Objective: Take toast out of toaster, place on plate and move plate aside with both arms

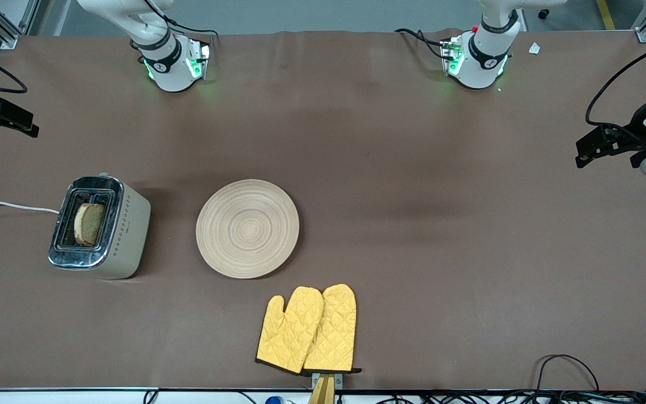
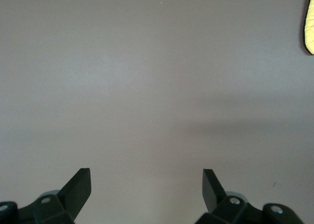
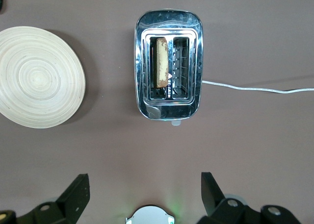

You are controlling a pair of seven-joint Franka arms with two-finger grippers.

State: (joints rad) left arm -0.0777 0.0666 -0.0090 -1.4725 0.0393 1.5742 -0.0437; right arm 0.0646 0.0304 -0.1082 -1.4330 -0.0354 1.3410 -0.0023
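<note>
Nothing done: you have toast (image 1: 88, 224) in toaster (image 1: 100, 227), plate (image 1: 247, 228) bare, left gripper (image 2: 147, 187) and right gripper (image 3: 145, 189) spread, holding nothing.

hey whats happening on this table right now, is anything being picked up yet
Nothing is held yet. The toast sits upright in one slot of the toaster, toward the right arm's end of the table. The plate lies bare beside the toaster. A pair of yellow oven mitts lies nearer the front camera than the plate. The right gripper hangs open over the toaster area, and the left gripper waits open over bare table.
</note>
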